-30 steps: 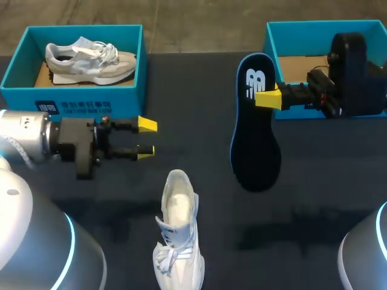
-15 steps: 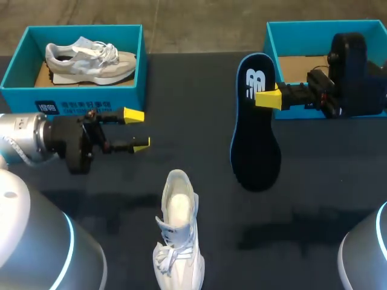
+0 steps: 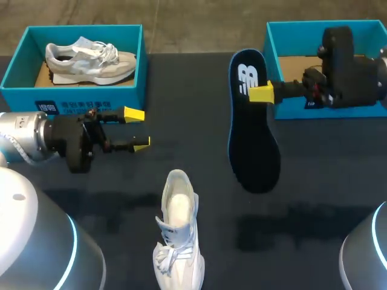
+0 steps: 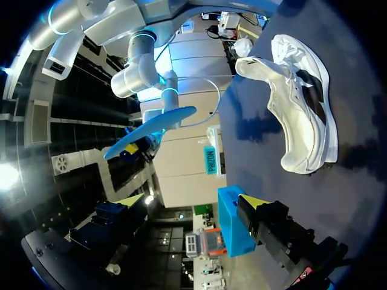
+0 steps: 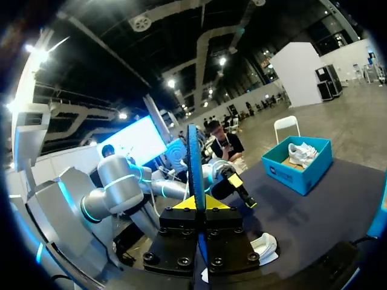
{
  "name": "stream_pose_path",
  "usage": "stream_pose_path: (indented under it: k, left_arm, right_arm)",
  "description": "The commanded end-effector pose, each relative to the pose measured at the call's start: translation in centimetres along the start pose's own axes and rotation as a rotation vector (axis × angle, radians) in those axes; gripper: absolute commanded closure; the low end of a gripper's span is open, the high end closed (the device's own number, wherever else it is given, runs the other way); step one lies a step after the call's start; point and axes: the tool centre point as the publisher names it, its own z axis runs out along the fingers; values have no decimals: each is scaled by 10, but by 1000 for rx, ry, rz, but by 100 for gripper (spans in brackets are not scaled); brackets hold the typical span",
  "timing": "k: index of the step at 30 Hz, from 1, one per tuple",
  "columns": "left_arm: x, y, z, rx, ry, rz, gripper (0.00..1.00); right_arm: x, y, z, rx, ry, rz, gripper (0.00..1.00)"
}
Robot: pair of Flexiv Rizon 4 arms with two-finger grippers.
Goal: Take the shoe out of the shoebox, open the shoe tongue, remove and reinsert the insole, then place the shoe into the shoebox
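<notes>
The white shoe (image 3: 178, 241) lies on the dark table near the front edge, its opening facing up; in the left wrist view the shoe (image 4: 302, 115) lies off to one side of the fingers. My right gripper (image 3: 261, 93) is shut on the dark blue insole (image 3: 254, 145), which hangs above the table's middle. The right wrist view has the insole (image 5: 195, 157) edge-on between the yellow tips of the right gripper (image 5: 198, 202). My left gripper (image 3: 136, 128) stands open and empty, left of the shoe and behind it; its fingertips (image 4: 254, 202) hold nothing.
A blue shoebox (image 3: 72, 99) at the back left holds another grey-white shoe (image 3: 91, 57). A second blue shoebox (image 3: 271, 36) sits at the back right, under my right arm; only its cardboard floor shows.
My left gripper pulled back to the left and turned a little, still open. My right gripper shifted the insole slightly left and toward the back.
</notes>
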Motion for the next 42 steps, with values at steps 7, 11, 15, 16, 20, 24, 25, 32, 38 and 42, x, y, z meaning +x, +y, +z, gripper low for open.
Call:
stream_pose_path:
  k: [7,11,15,16,20,24,25,32,38,42]
  left_arm:
    - [0,0,1,-2,0,1,0]
    - [0,0,1,-2,0,1,0]
    - [0,0,1,-2,0,1,0]
    - [0,0,1,-2,0,1,0]
    - [0,0,1,-2,0,1,0]
    - [0,0,1,-2,0,1,0]
    - [0,0,1,-2,0,1,0]
    - [0,0,1,-2,0,1,0]
    - [0,0,1,-2,0,1,0]
    - [0,0,1,-2,0,1,0]
  right_arm:
    - [-75,40,46,145,42,145,100]
    - [-98,42,59,163,44,227,100]
    - [-113,41,64,149,40,289,100]
    - [-113,41,64,149,40,289,100]
    - [-113,41,64,149,40,289,100]
    - [-113,41,64,149,40,289,100]
    - [-113,41,64,149,40,289,100]
    - [-113,41,64,149,40,289,100]
    - [-117,41,60,122,23,349,100]
    - [-118,38,60,108,16,444,100]
